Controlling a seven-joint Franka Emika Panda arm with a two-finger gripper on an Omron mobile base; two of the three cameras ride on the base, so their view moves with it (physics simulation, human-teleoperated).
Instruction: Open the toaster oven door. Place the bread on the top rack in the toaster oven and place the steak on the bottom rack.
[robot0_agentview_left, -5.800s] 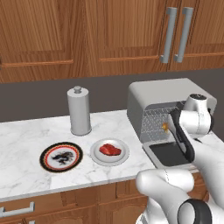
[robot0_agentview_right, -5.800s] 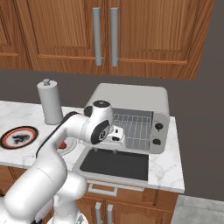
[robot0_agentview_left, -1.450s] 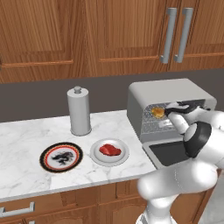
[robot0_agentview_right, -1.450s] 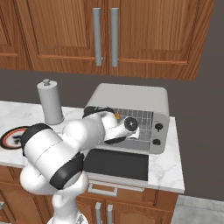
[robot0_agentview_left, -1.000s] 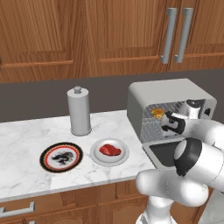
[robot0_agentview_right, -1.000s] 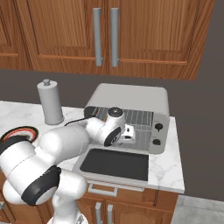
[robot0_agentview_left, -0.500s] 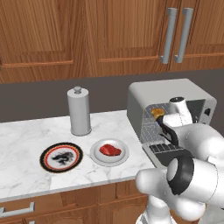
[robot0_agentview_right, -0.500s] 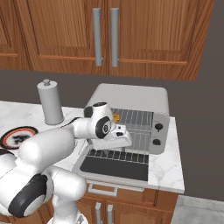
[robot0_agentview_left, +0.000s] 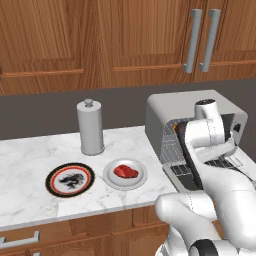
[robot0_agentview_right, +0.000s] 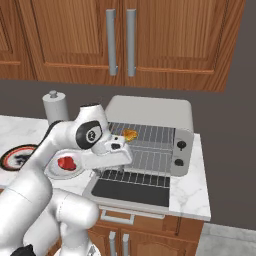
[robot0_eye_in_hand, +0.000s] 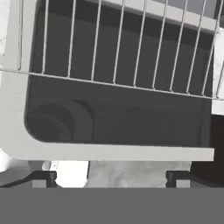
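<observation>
**A:** Where do the food items sit?

**B:** In the right base view, the small golden-brown piece of bread (robot0_agentview_right: 130, 134) lies on the upper silver wire rack (robot0_agentview_right: 150, 133) inside the boxy light-grey toaster oven (robot0_agentview_right: 150, 112), centre of frame. Its dark-glass door (robot0_agentview_right: 131, 191) hangs open, flat, below. The flat red raw steak (robot0_agentview_left: 126, 172) rests on a white plate (robot0_agentview_left: 109, 178) on the marble counter (robot0_agentview_left: 30, 155), lower centre-left of the left base view, well apart from the oven.

**B:** The lower wire rack (robot0_agentview_right: 145, 160) looks empty.

**A:** And the robot's fingers?

**B:** The white arm's gripper (robot0_agentview_right: 121, 149) hovers just before the oven mouth, fingers spread wide, holding nothing. The hand view looks through the wire bars, and a dark fingertip (robot0_eye_in_hand: 43, 178) shows in each bottom corner.

**A:** How will the steak handle?

**B:** Probably soft, limp and a little slick, and light. I would pinch it across its thicker middle, from above; its exact thickness is hard to judge at this size. It may sag or slip, and the plate's rim could get in the way.
</observation>
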